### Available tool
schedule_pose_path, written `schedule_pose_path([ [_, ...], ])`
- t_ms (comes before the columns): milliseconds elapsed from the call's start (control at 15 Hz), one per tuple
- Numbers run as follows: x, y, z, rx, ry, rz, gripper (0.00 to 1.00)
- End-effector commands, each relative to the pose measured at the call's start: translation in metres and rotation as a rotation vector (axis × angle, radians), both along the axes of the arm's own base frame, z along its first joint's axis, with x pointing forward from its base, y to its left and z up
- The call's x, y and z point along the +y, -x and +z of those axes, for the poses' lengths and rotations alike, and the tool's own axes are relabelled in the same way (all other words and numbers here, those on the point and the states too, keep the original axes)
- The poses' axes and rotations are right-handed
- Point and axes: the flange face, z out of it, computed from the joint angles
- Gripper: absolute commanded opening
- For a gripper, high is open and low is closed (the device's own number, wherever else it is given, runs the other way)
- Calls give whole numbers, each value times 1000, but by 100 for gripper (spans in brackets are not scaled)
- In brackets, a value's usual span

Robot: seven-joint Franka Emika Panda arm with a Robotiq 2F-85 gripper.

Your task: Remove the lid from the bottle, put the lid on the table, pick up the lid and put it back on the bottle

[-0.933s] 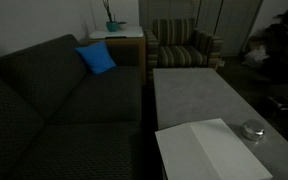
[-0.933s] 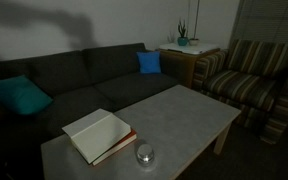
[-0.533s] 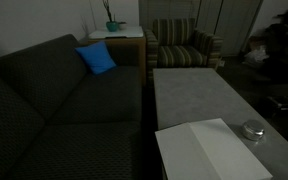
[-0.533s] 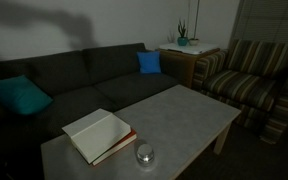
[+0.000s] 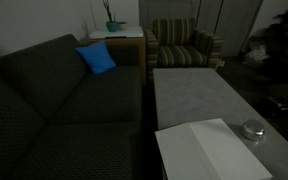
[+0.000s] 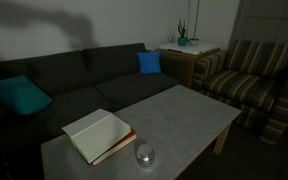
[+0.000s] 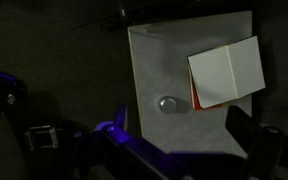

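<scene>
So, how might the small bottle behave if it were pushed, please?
The bottle looks squat, so it would probably slide rather than tip. Its glassy sheen suggests a slippery, possibly fragile surface. It is small, so likely light.

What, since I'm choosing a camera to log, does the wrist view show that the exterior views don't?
Only the wrist view: the robot's dark hardware along the bottom, looking straight down. Only the exterior views: the bright blue cushion and striped armchair. Shared: the mottled grey rectangular table, small silvery clear bottle and white open book.
</scene>
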Motion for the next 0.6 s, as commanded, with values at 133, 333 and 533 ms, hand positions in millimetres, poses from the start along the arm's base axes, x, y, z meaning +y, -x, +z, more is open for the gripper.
schedule_pose_path([
  [133, 0, 0, 1, 1, 0, 0, 100],
  [333, 0, 0, 1, 1, 0, 0, 100],
  [533, 0, -3, -3, 5, -5, 0, 100],
])
